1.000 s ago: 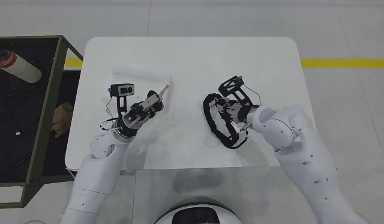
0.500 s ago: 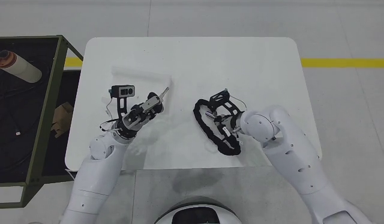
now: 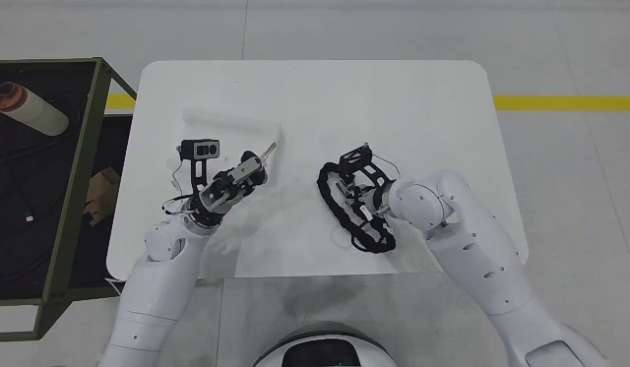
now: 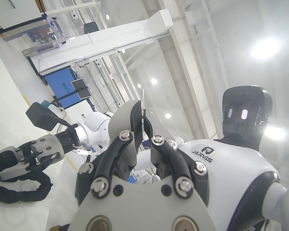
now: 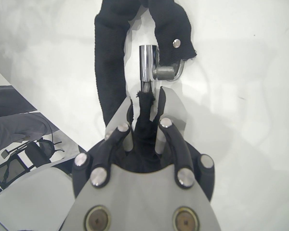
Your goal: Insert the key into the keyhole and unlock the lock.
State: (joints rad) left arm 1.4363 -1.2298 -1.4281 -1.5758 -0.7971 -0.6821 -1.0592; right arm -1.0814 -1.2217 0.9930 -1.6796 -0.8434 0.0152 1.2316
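Fingers, top view: we see the left gripper [image 3: 258,162] pinching the key [image 3: 269,151] over the left half of the worktop [image 3: 394,101]. The lock [image 3: 340,219] lies right of centre, toward the near edge.
Left wrist view: thin metal blade pokes past the pads [image 4: 135,118].
Right wrist view: right gripper [image 5: 146,94] is open around the lock's black fabric sleeve, just beside the chrome cylinder [image 5: 147,61].

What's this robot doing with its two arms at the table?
It is getting ready to open a lock with a key. The left claw pinches a small key and holds it off to one side. The right claw is open around a black, cloth-covered chain lock lying on the white table, just behind its shiny metal barrel. The key and the lock are apart, so the key is not yet in.
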